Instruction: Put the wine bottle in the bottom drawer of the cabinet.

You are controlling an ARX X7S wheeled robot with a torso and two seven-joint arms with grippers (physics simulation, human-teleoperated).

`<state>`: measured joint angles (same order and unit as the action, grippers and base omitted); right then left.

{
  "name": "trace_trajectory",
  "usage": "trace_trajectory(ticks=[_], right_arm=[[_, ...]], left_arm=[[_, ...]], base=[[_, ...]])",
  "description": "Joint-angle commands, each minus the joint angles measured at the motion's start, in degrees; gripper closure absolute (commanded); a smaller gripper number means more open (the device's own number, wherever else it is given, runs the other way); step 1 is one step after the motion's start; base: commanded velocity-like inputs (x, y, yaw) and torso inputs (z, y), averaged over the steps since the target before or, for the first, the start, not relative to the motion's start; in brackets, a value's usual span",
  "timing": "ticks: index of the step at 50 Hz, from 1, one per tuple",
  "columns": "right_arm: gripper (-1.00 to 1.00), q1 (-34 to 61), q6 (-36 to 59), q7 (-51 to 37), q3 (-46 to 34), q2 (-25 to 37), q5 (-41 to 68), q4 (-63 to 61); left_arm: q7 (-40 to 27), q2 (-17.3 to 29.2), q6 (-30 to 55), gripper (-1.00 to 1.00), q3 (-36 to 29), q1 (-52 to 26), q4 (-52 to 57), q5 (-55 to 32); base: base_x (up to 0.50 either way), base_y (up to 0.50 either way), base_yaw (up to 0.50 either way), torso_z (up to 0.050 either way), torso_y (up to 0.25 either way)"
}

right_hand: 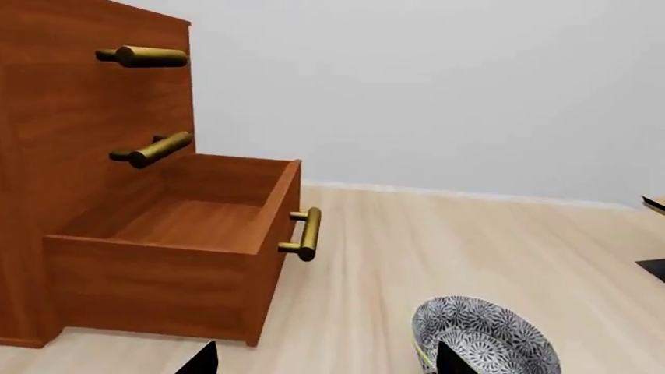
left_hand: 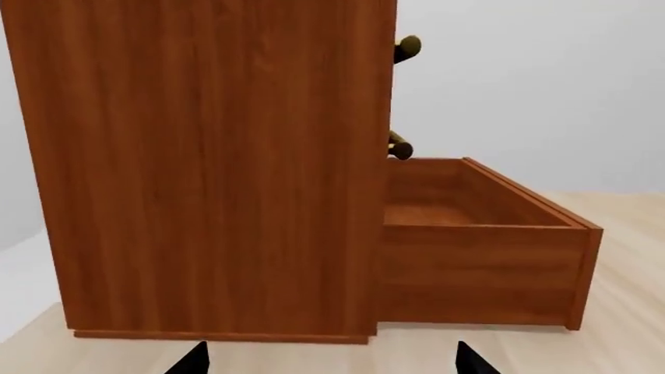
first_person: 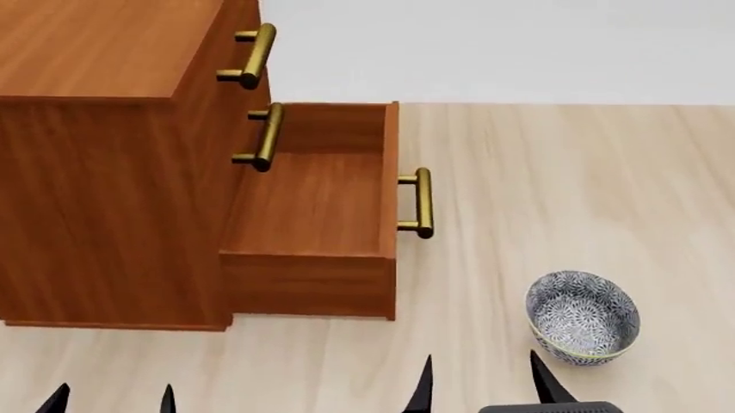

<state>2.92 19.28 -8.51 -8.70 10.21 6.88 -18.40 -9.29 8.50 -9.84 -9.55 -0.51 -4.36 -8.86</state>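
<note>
The reddish-brown cabinet (first_person: 103,172) stands at the left. Its bottom drawer (first_person: 310,215) is pulled out and empty, with its brass handle (first_person: 421,203) at the front. The drawer also shows in the left wrist view (left_hand: 488,257) and in the right wrist view (right_hand: 177,249). The wine bottle is out of view. My left gripper (first_person: 112,401) is open and empty in front of the cabinet's side. My right gripper (first_person: 480,387) is open and empty, just in front of the drawer and beside the bowl. Only the fingertips show in each wrist view.
A blue-and-white patterned bowl (first_person: 583,317) sits on the pale wood floor to the right of the drawer, also in the right wrist view (right_hand: 483,339). Two upper drawers with brass handles (first_person: 255,56) are shut. A white wall lies behind.
</note>
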Motion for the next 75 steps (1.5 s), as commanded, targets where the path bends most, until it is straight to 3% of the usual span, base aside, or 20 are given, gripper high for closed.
trace_trajectory(ticks=[1,44,61,68,75], right_arm=[[-1.00,0.0,-0.2,-0.4,-0.3,0.3,0.4,0.0],[-1.00,-0.6,-1.9,-1.5,-0.8,1.5,2.0,0.9],[-1.00,-1.3,-2.9,-1.5,-0.6,2.1,3.2,0.8],[-1.00,-1.9,-3.5,-1.7,0.1,2.5,3.8,0.7],[-1.00,-2.1,-3.9,-1.9,0.6,2.9,4.3,0.6]], left_arm=[[-0.4,0.4,-0.1,-1.00,-0.4,0.0,0.1,-0.4],[-2.4,1.4,-0.9,-1.00,-1.6,0.1,0.3,-1.2],[-4.4,2.5,-2.7,-1.00,-2.1,3.2,3.7,0.8],[-6.1,3.1,-3.3,-1.00,1.4,4.7,4.4,-2.5],[-17.6,0.1,-7.5,-1.00,11.6,5.9,3.9,-4.3]], base=[[0.19,0.00,0.00,0.000,0.000],[0.22,0.00,0.00,0.000,0.000],[0.00,0.00,0.00,0.000,0.000],[0.00,0.00,0.00,0.000,0.000],[0.00,0.00,0.00,0.000,0.000]])
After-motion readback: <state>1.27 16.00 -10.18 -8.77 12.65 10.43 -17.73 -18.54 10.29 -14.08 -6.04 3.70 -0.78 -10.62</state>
